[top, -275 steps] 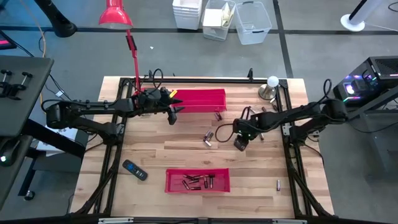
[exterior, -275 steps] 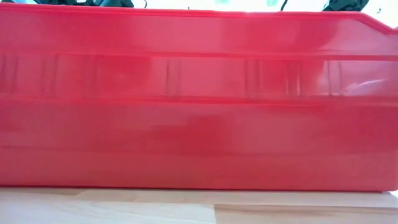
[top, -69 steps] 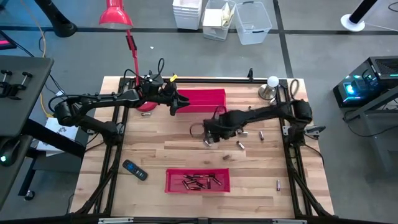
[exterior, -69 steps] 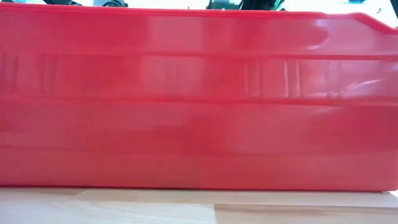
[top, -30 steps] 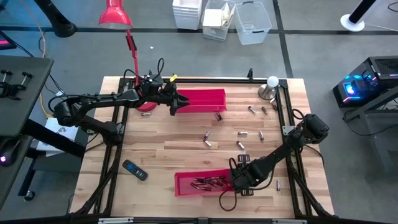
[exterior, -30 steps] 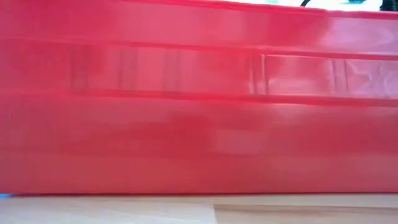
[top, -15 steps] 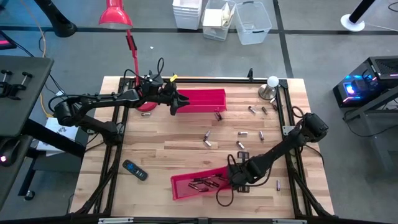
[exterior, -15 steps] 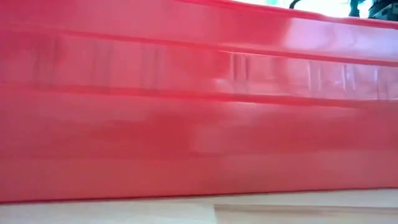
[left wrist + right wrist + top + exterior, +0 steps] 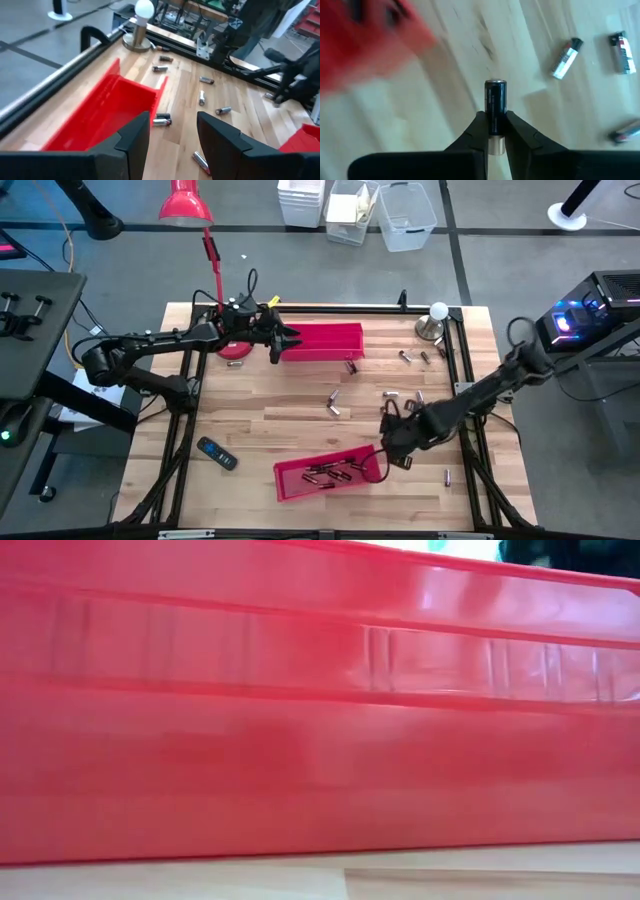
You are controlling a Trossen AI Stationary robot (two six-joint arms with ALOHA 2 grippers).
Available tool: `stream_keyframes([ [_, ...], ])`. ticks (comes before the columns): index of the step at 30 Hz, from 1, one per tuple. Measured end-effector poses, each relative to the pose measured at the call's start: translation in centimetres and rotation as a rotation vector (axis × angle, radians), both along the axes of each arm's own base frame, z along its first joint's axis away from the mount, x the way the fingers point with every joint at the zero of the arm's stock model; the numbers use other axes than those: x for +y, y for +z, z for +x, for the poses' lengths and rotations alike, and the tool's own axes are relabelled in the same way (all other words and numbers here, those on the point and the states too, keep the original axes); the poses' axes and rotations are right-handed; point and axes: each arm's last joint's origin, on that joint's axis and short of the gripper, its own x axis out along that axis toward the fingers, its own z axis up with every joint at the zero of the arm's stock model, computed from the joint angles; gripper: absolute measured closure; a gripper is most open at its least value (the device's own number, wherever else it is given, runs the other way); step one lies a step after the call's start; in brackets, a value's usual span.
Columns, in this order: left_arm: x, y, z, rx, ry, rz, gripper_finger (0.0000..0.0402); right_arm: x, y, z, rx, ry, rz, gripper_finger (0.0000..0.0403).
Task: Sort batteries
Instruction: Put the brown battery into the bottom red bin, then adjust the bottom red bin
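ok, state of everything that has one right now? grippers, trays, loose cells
right gripper: shut on a dark battery, above the table beside the near tray
left gripper: open, empty, at the far tray's end
near red tray: skewed, holds several batteries
far red tray: looks empty
loose batteries: lying flat on the table

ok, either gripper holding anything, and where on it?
Right gripper pinches a dark battery near its silvery lower end. Left gripper is open, empty.
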Motion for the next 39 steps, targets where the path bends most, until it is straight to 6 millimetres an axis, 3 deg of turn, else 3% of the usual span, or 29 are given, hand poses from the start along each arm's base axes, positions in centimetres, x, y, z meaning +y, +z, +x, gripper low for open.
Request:
stream_keyframes([
  [3,0.0,0.1,-0.2,0.012,0.027,0.008,0.0245,0.2,1.6,0.3,-0.144,-0.059,0.112,0.0373],
  [9,0.0,-0.1,-0.4,0.036,0.032,-0.016,0.0245,2.0,3.1,3.3,-0.461,0.014,0.31,0.0373],
  [15,-0.1,-0.2,-0.3,0.035,0.037,-0.063,0.0245,2.7,1.9,4.6,-0.483,0.102,0.289,0.0371],
  [18,-0.8,-0.1,-0.2,0.035,-0.014,-0.077,0.0247,3.1,0.7,5.1,-0.444,0.166,0.287,0.0331],
  [22,-3.3,0.9,0.2,0.079,-0.16,-0.025,0.027,3.4,-0.6,5.5,-0.402,0.207,0.265,0.026],
  [26,-6.6,3.0,0.1,0.182,-0.278,0.016,0.0334,3.0,-0.4,5.6,-0.413,0.263,0.245,0.0217],
  [29,-8.9,3.9,-0.6,0.268,-0.305,0.018,0.0389,2.0,0.3,5.6,-0.425,0.247,0.235,0.021],
  [33,-11.6,4.1,-2.2,0.308,-0.248,-0.071,0.0398,0.2,1.7,5.0,-0.432,0.209,0.204,0.0208],
  [39,-15.3,2.7,-5.0,0.316,-0.154,-0.232,0.0401,-1.8,4.2,2.3,-0.427,0.158,0.062,0.0216],
])
